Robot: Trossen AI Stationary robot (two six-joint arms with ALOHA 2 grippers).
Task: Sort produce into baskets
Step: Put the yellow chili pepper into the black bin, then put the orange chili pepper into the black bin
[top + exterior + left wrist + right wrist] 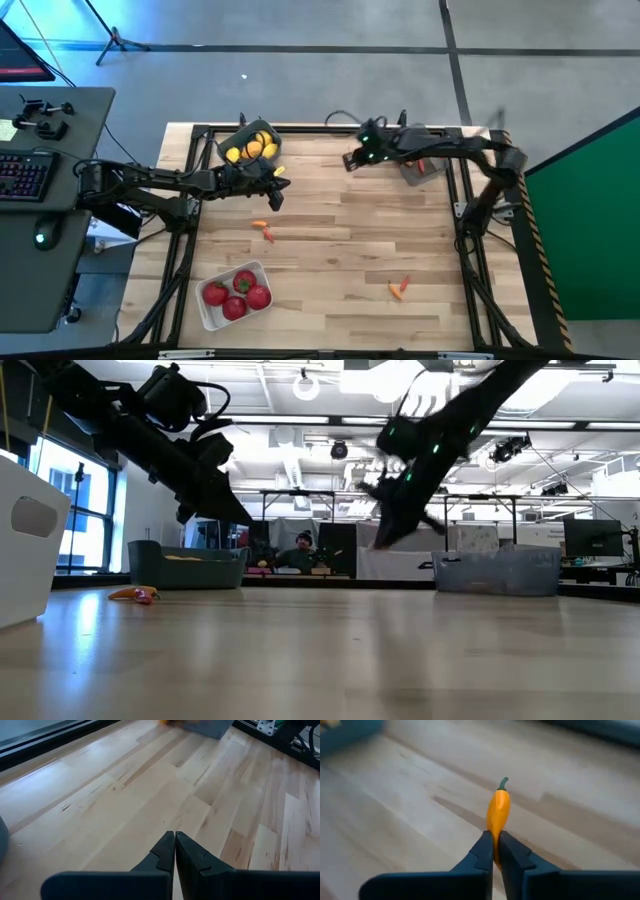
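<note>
On the near side of the table (pixel 340 250), the white basket (pixel 215 312) at the near left holds round red fruits (pixel 237 294). A pair of loose peppers (pixel 400 289) lies near right and another (pixel 264 229) toward the middle left. Farther back, the left hand (pixel 273 185) is shut on nothing beside the far-left basket (pixel 236 139) of yellow fruits (pixel 250 148). The right hand (pixel 495 851) is shut on an orange pepper (pixel 498 811), pinching its lower end, stem pointing away, just left of the dark-grey basket (pixel 425 170) at the far right. The pepper looks light, smooth and slippery; a mid-body grip would likely be surer than this end pinch.
</note>
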